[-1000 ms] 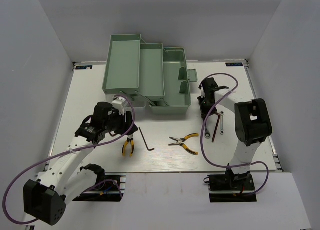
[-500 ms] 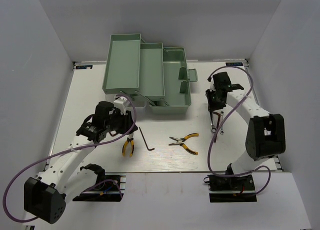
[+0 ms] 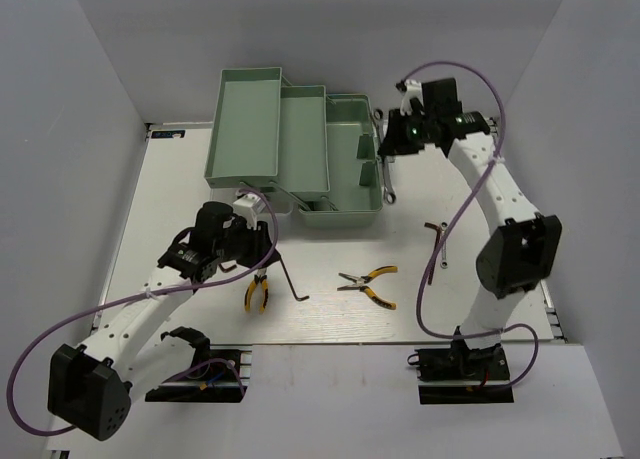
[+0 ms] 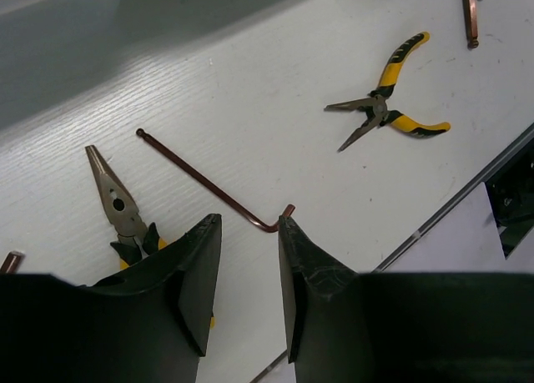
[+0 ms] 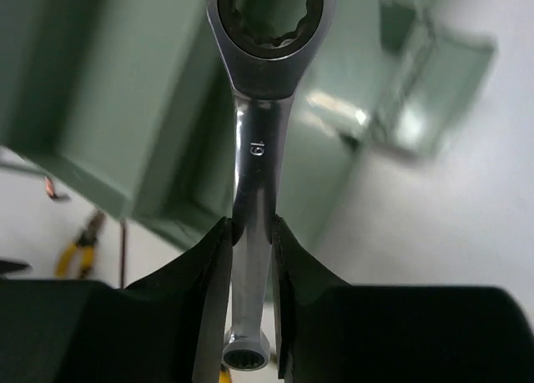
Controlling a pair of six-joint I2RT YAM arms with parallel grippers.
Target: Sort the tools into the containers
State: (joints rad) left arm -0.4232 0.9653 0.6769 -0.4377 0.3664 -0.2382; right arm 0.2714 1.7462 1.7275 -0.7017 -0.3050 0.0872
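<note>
**Right tool (image 5: 250,233) clamped on wrench (image 5: 257,133); left tool (image 4: 249,224) open**

1. Right arm. The right tool's two fingers (image 5: 213,266) are closed on the shank of the silver wrench. The ring end projects beyond the fingertips and the shank is stamped "19". From above, the wrench (image 3: 386,179) is at the right-hand edge of the pale green toolbox (image 3: 340,217), beside its lowest compartment. The toolbox tiers are folded out to the left.

2. Left arm. The left tool's jaws stand apart with nothing between them. They are well above the tabletop (image 3: 180,179), in front of the toolbox. The bend of a thin L-shaped hex key (image 4: 204,181) lies under the gap.

3. Items on the tabletop.
   - One pair of yellow-and-black pliers (image 4: 117,208) lies just left of that hex key, partly hidden by the left finger.
   - A second pair of pliers (image 4: 380,108) lies further right, with its handles spread.
   - Another hex key (image 3: 437,244) lies well to the right, near the right arm.
</note>
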